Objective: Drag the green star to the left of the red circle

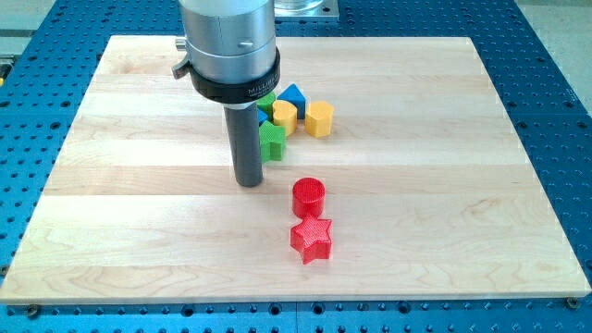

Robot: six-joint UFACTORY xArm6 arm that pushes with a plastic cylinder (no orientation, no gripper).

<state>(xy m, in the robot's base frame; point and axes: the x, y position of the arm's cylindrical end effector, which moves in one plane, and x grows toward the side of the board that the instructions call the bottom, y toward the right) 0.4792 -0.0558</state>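
Resting my tip (248,182) on the desk (139,231), just left of the green star (273,141) and slightly nearer than it. No jaws on this rig, only the rod, so nothing is open, closed or gripping.

The green star sits at the near-left corner of the far cluster, touching or nearly touching the rod's right side; contact can't be confirmed from this angle. It lies far and left of the red circle (309,197), apart from it, with bare wood between.

Count of visible blocks:
- Red: 2. The red circle, and a red star (312,240) just near of it, close together.
- Yellow: 2. One yellow block (284,116) directly beyond the green star, and a yellow hexagon-like block (319,118) to its right.
- Blue: 1 clear, a blue triangle (292,95) at the far side of the cluster. A sliver of blue shows left of the yellow block beside the rod; can't tell its shape.
- Green: 1 clear, the star. A bit of green shows by the arm's collar, mostly hidden.

The arm body (229,42) covers the cluster's left part.
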